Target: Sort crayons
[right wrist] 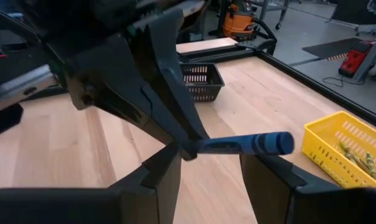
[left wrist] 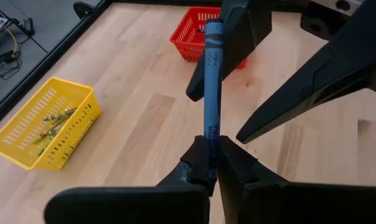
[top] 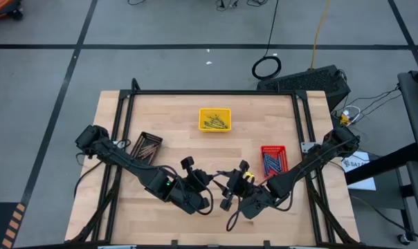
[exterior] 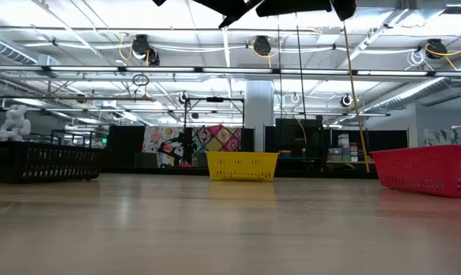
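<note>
1. Your wooden desk carries three baskets: black basket left, yellow basket centre, red basket right.
2. Your left gripper, above the desk's near middle, has its fingers clamped on the lower end of a blue crayon.
3. Your right gripper faces it with fingers spread, the crayon's free end lying between them.
4. You can see other crayons lying in the baskets.
</note>
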Action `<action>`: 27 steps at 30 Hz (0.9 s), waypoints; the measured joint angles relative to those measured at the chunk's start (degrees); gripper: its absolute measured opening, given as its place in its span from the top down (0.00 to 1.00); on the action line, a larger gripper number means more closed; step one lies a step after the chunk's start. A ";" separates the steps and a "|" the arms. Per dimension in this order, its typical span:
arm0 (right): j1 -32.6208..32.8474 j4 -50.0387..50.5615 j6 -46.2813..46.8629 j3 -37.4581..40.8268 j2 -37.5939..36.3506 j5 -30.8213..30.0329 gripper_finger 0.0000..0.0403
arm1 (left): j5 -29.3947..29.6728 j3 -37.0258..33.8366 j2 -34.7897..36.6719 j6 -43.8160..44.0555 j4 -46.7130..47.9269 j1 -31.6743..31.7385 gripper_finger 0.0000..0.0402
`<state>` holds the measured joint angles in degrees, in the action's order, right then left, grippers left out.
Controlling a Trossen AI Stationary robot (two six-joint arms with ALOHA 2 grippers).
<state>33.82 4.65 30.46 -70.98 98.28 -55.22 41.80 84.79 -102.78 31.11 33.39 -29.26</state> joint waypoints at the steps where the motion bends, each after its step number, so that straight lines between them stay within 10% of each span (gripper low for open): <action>1: 0.00 -0.60 -0.60 0.00 0.02 0.00 0.63 | -0.19 0.00 0.00 0.00 0.00 0.00 0.98; 14: -1.08 -2.75 -2.52 0.00 0.00 1.54 0.64 | -2.32 -0.07 0.02 -0.44 -0.25 0.04 0.98; 27: -1.27 -2.72 -2.54 0.00 0.02 3.28 0.97 | -2.32 -0.07 0.02 -0.59 -0.33 0.02 0.99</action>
<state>32.56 1.93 27.92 -70.98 98.30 -51.94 39.48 84.73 -102.76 30.52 33.06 -29.23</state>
